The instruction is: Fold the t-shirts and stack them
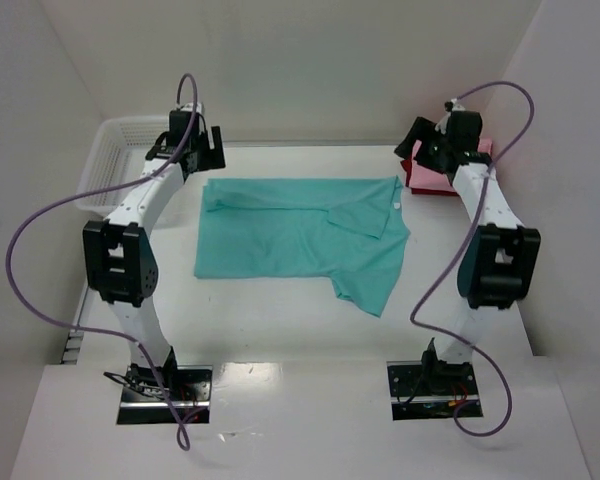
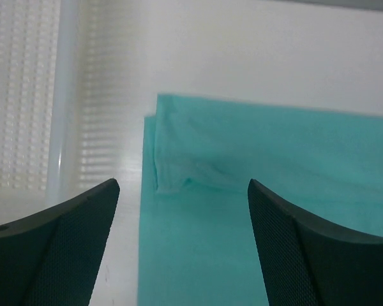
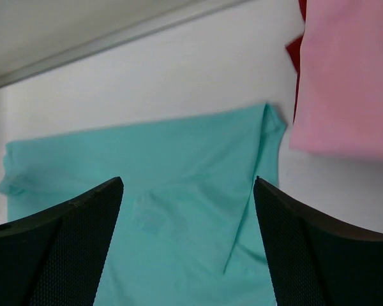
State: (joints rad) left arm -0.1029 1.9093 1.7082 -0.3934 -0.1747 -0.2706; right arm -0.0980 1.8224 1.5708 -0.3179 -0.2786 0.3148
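— Top external view first: what is seen to the left of the teal-green t-shirt (image 1: 290, 235)?

— A white mesh basket (image 1: 110, 165) is seen there, near the shirt's far-left corner but apart from it. The left gripper (image 1: 205, 150) is held at that same corner, between basket and shirt.

— How are its fingers set?

— In the left wrist view the left gripper (image 2: 179, 188) is shown with its fingers spread wide, and nothing is held between them. The doubled-over far-left corner of the shirt (image 2: 242, 191) is framed in the gap, with the basket wall (image 2: 32, 102) just to its left.

— And the shirt itself?

— It is laid flat on the table (image 1: 280, 310), midway between the two arms. Its long side runs left to right, a sleeve is folded over its middle, and one part is left jutting toward the near edge at the right.

— What is found to the right of it?

— The right gripper (image 1: 420, 150) is held just beyond the shirt's far-right corner. In the right wrist view the right gripper (image 3: 188, 185) is likewise shown parted, with nothing clamped. Just to the right of the shirt's corner a folded pink t-shirt (image 3: 345, 76) is seen, laid on a red t-shirt (image 3: 295, 54), of which only an edge is exposed. Whether the pile touches the teal-green shirt cannot be told.
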